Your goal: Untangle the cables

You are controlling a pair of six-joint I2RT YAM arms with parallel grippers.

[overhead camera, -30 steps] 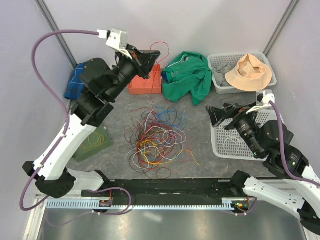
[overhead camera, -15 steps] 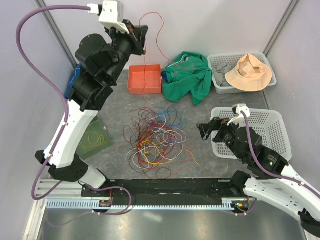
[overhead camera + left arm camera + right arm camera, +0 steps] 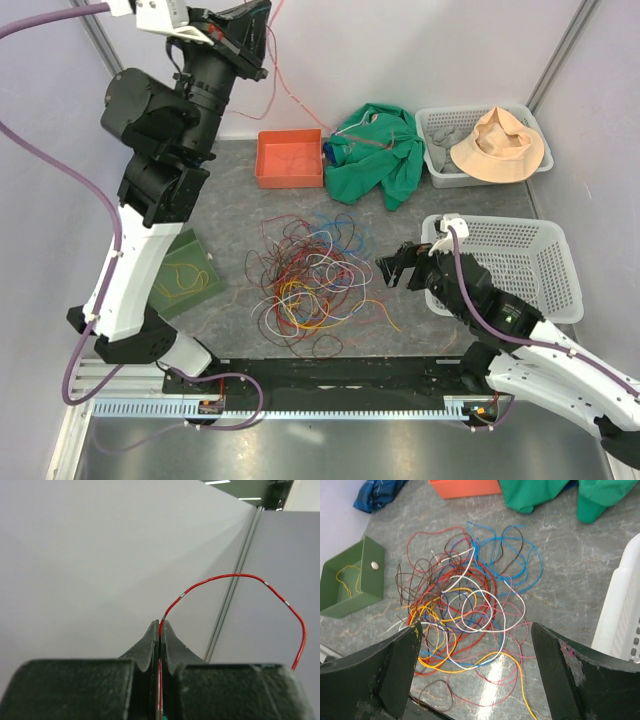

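Note:
The cables [image 3: 310, 275] lie in a loose tangle of red, yellow, white, blue, brown and pink loops in the middle of the grey table. My left gripper [image 3: 250, 25] is raised high at the back left, shut on one red cable [image 3: 225, 576]. That cable arcs out past the fingertips in the left wrist view. In the top view the red cable [image 3: 285, 90] trails down toward the orange tray. My right gripper [image 3: 385, 268] hangs open just right of the tangle. In its wrist view the right gripper [image 3: 476, 625] holds nothing, and the cables [image 3: 465, 605] show below between its fingers.
An orange tray [image 3: 290, 160] sits behind the tangle and a green box [image 3: 185, 270] holding a yellow wire to its left. A green cloth [image 3: 380, 150], a grey basket with a tan hat [image 3: 500, 140] and a white basket [image 3: 520, 265] stand on the right. A blue cloth [image 3: 377, 492] lies at the far left.
The left arm has risen up and back with the red cable, drawing it away from the orange tray. The right gripper has moved left off the white basket toward the tangle.

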